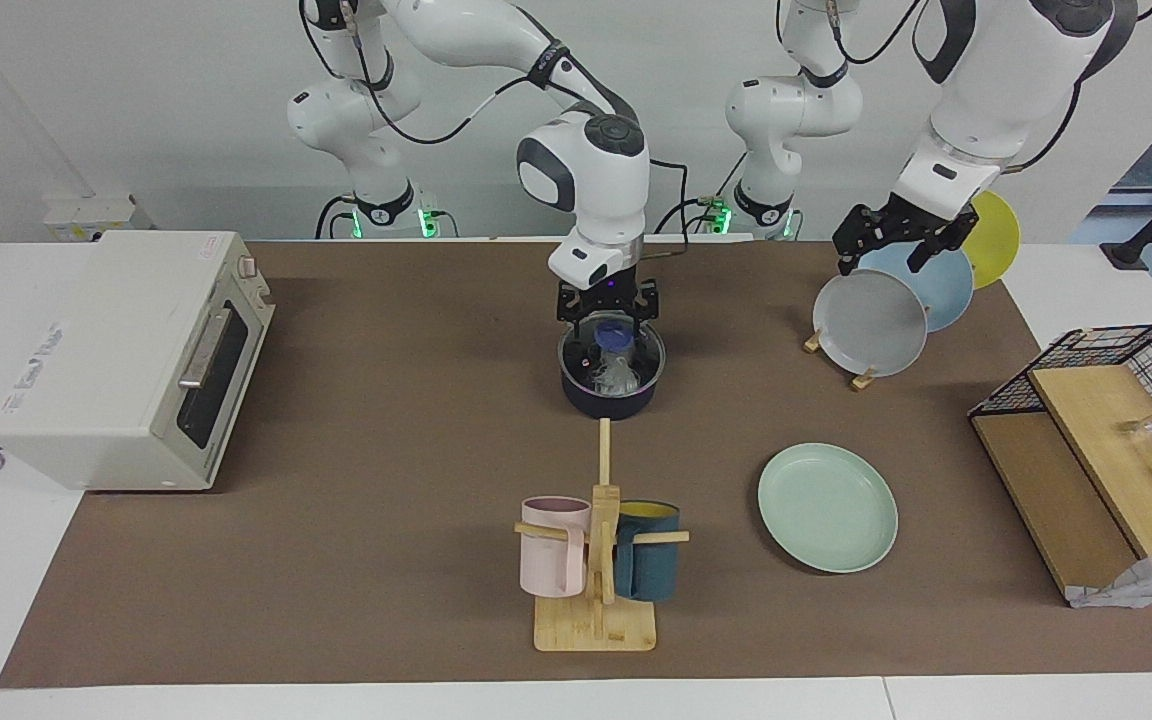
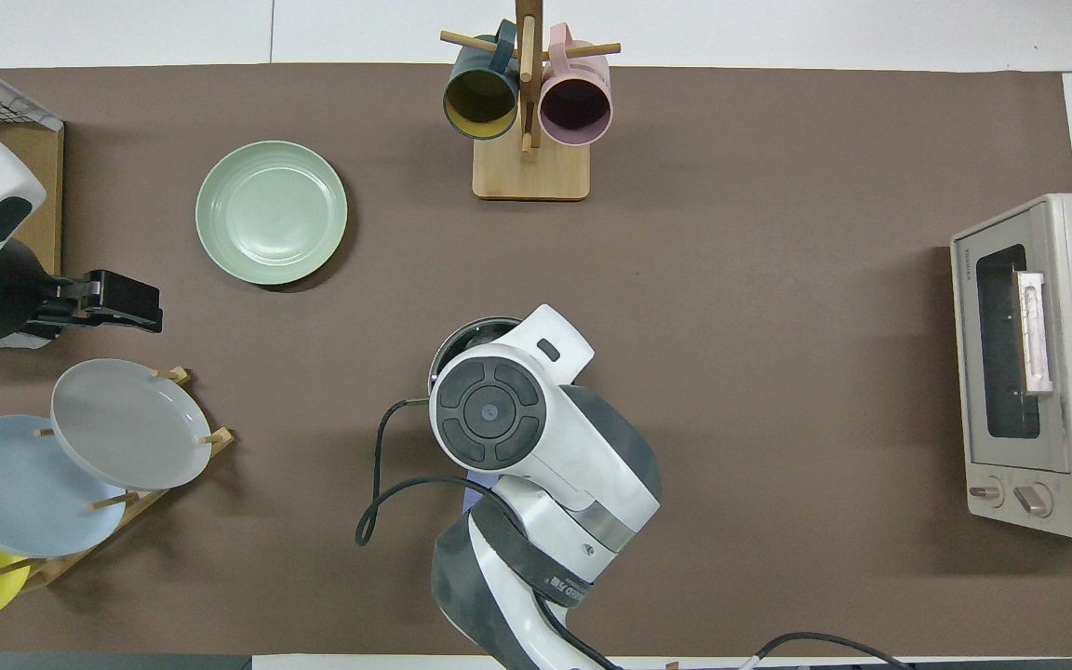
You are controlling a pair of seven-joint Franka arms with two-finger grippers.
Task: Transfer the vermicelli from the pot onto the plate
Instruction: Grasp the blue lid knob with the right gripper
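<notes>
The dark navy pot [image 1: 612, 392] stands mid-table, nearer to the robots than the mug stand. A glass lid with a blue knob covers it. My right gripper [image 1: 608, 340] reaches down to the lid's knob, above the pot. In the overhead view the right arm covers the gripper and the lid's knob; only an arc of the pot [image 2: 463, 335] shows. The mint-green plate [image 1: 827, 507] [image 2: 271, 212] lies bare toward the left arm's end. My left gripper [image 1: 882, 258] [image 2: 154, 312] waits open and empty in the air over the plate rack.
A wooden rack holds a grey plate [image 1: 870, 322], a light blue plate [image 1: 936, 285] and a yellow plate [image 1: 998, 238]. A wooden mug stand [image 1: 596, 560] holds a pink and a dark teal mug. A toaster oven [image 1: 126, 360] and a wire basket [image 1: 1126, 400] stand at the table's ends.
</notes>
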